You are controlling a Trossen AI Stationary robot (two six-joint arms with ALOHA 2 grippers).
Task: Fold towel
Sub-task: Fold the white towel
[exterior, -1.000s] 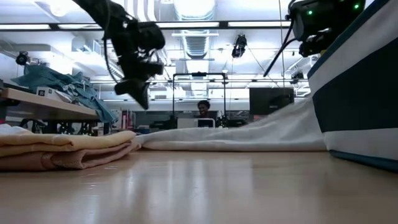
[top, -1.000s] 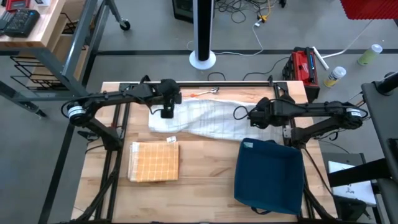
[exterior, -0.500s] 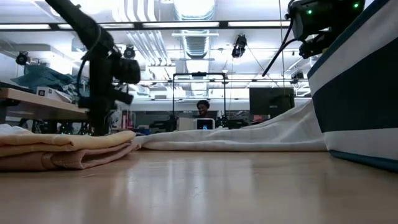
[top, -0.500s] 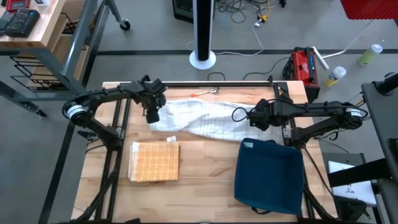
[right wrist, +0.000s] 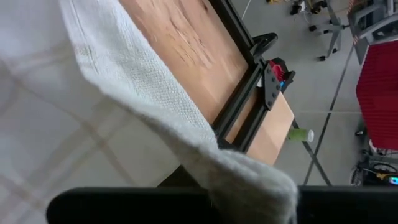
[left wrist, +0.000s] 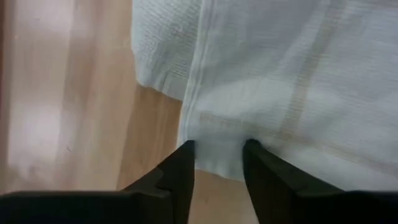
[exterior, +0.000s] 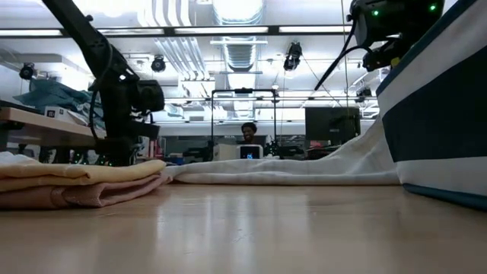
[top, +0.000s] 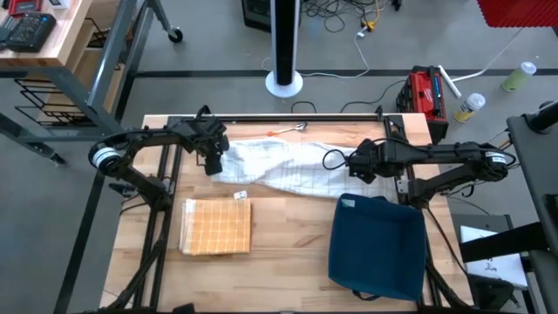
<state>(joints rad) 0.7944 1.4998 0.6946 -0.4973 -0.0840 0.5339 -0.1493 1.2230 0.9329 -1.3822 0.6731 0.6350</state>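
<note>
A white towel with faint checks [top: 288, 166] lies crumpled along the far half of the table. My left gripper [top: 212, 163] stands open at its left end. In the left wrist view the gripper [left wrist: 219, 149] has its two tips on either side of a short stretch of the hemmed edge [left wrist: 217, 163] near a corner. My right gripper [top: 359, 164] is at the towel's right end, shut on it. That end rises off the table in the low view [exterior: 358, 144]. The rest of the towel lies flat on the wood. My left gripper comes at the towel's left edge from above, pointing down, with its fingertips [left wrist: 186, 149] at the hem. I cannot tell whether they touch the cloth. My right gripper holds the towel's right end, reaching level from the table's right side. Bunched cloth [right wrist: 249, 180] drapes over the fingers and hides the contact. The held end is lifted, and the cloth slopes down slack onto the table.
A folded orange checked towel [top: 215, 227] lies near the left front, and a dark blue fabric bin at the right front. A small tag [top: 240, 194] sits beside the white towel. An orange-handled utensil [top: 288, 129] lies by the far edge. A person [exterior: 249, 131] sits far behind.
My left gripper has moved toward the table's left edge, from over the towel's body to its left end. It has also come down from well above the table to the cloth. The right gripper and the towel have kept still.
</note>
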